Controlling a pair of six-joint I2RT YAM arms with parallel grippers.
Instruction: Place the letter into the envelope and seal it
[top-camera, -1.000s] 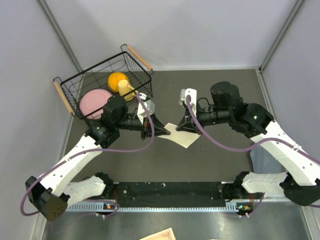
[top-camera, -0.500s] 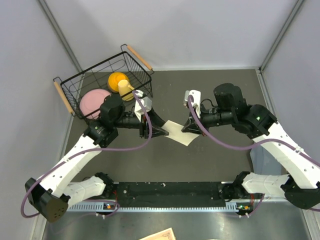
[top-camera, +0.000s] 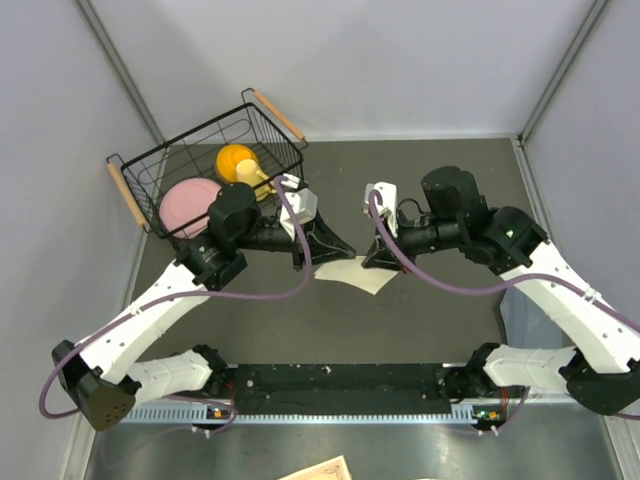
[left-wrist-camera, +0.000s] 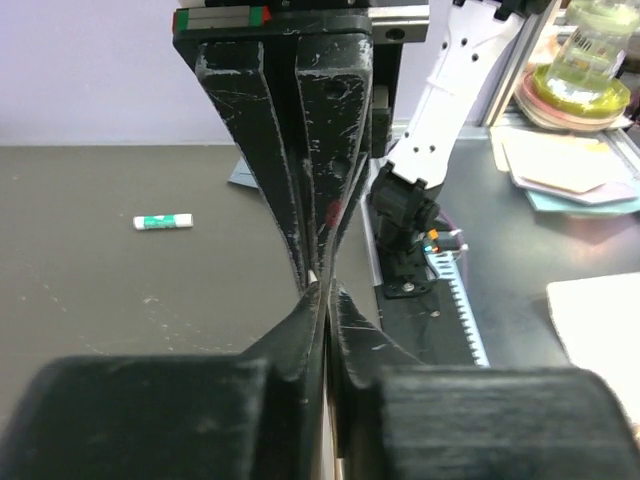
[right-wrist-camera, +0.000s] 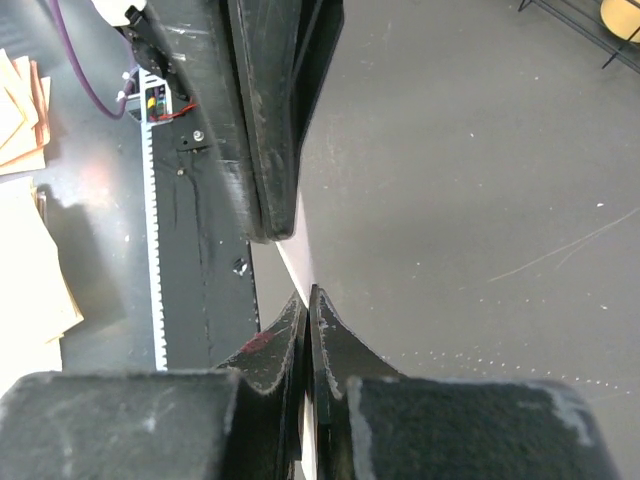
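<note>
The letter (top-camera: 355, 274) is a pale cream card held between my two grippers at the middle of the table. My left gripper (top-camera: 336, 252) is shut on its back edge, and my right gripper (top-camera: 374, 258) is shut on its right edge. The left wrist view shows the left gripper (left-wrist-camera: 326, 290) closed on the card's thin edge (left-wrist-camera: 326, 444), with the right gripper's fingers (left-wrist-camera: 305, 150) just beyond. The right wrist view shows the right gripper (right-wrist-camera: 306, 292) pinching the card (right-wrist-camera: 298, 245). The blue-grey envelope (top-camera: 513, 318) lies mostly hidden under the right arm.
A black wire basket (top-camera: 150, 170) stands at the back left, holding a pink plate (top-camera: 188, 203) and a yellow item (top-camera: 238, 160). A white-and-green glue stick (left-wrist-camera: 163, 221) lies on the dark table. A black rail (top-camera: 340, 380) runs along the near edge. Grey walls close in both sides.
My left gripper has moved right and slightly back, closer to the right gripper. The right gripper has barely shifted. The card between them now shows less of its face.
</note>
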